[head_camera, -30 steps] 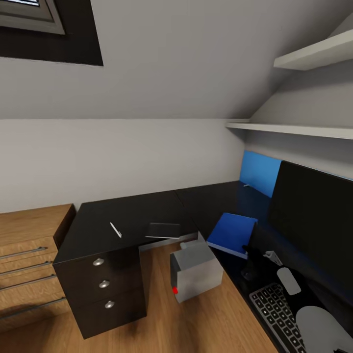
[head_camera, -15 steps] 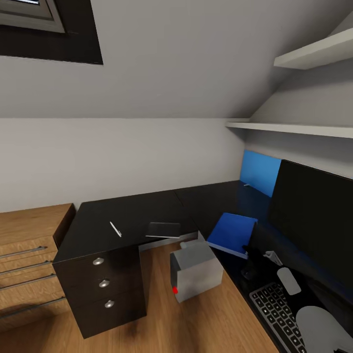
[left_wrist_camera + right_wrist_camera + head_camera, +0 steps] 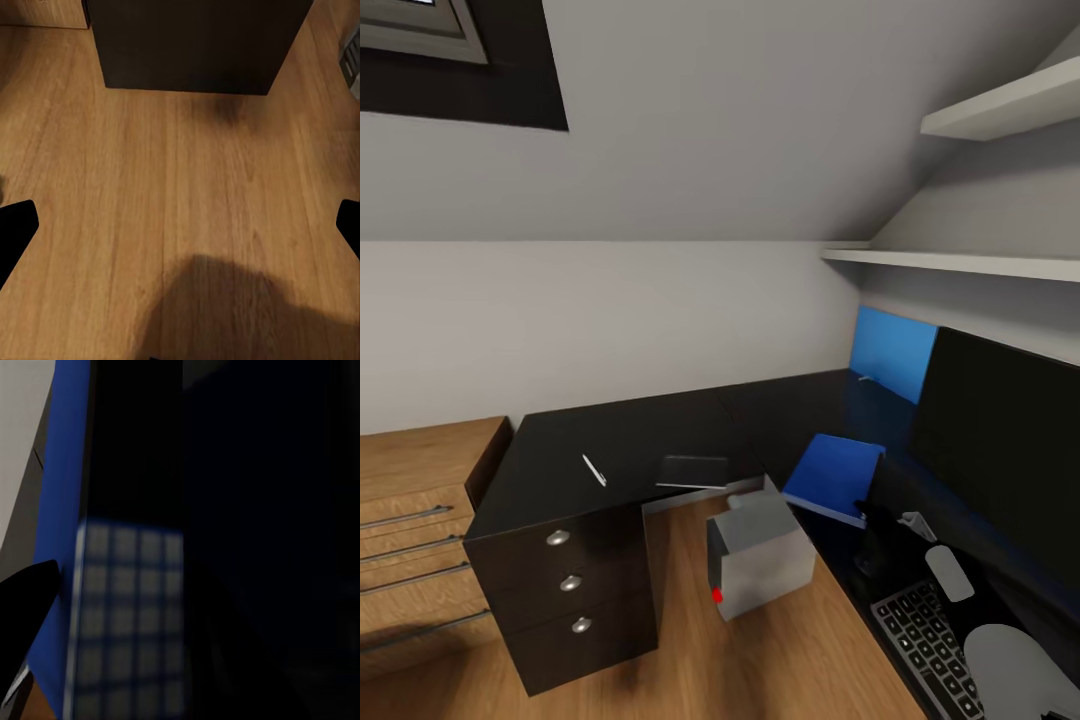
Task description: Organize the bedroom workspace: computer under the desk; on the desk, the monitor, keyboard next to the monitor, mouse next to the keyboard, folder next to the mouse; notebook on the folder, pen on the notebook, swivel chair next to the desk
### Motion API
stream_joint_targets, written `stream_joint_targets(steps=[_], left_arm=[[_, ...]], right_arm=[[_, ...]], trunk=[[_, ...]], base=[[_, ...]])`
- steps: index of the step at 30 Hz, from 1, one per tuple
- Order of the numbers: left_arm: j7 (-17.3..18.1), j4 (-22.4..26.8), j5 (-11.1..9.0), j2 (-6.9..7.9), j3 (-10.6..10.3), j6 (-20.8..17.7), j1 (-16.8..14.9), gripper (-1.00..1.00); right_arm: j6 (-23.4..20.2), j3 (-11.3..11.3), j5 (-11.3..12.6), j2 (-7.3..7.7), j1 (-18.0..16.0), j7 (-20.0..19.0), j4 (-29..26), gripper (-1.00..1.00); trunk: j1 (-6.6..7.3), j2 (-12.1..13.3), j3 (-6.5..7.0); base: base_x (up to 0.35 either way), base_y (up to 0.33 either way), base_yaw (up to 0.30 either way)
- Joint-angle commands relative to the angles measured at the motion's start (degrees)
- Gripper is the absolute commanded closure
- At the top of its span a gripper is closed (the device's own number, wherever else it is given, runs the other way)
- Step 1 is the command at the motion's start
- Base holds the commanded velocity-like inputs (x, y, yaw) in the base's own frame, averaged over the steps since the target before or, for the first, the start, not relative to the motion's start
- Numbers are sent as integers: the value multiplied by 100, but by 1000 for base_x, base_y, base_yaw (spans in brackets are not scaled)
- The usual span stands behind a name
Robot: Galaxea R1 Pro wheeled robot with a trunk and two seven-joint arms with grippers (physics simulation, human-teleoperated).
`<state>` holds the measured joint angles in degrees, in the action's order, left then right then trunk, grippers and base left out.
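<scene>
The view is drifting slightly forward. The left claw (image 3: 180, 225) is hanging wide open, empty, over floor; the right claw's state I cannot tell. The folder (image 3: 833, 477) is lying on the desk (image 3: 610, 440), awaiting notebook (image 3: 695, 470) and pen (image 3: 594, 469).

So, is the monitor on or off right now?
Off, it seems: the monitor on the desk shows a plain black screen, no picture or glow.

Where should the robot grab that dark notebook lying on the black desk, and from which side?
Probably by the notebook's front edge, approached from the floor side of the desk. It lies flat, so a top-down pinch has little to bite on, but that edge seems to jut slightly past the desk's inner rim above the grey computer, leaving room for one finger under and one over. The pen lies well apart.
</scene>
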<state>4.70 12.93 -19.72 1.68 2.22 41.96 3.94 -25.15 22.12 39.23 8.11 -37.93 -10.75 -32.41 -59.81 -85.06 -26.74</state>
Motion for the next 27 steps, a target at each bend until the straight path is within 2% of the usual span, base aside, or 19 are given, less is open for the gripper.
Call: stream_joint_targets(steps=[1, 22, 27], left_arm=[[52, 8, -35, -1, 23, 0, 2, -100], [23, 8, -35, 7, 16, -3, 2, -100], [22, 8, -32, 0, 15, -3, 2, -100]], right_arm=[[-41, 29, 15, -3, -4, -15, -3, 100], [-57, 29, 15, 6, -4, -15, -3, 100], [-60, 29, 15, 6, -4, -15, -3, 100]], trunk=[[-2, -3, -5], [-2, -3, -5], [-68, -123, -59]], base=[[178, 0, 0], [22, 0, 0], [0, 0, 0]])
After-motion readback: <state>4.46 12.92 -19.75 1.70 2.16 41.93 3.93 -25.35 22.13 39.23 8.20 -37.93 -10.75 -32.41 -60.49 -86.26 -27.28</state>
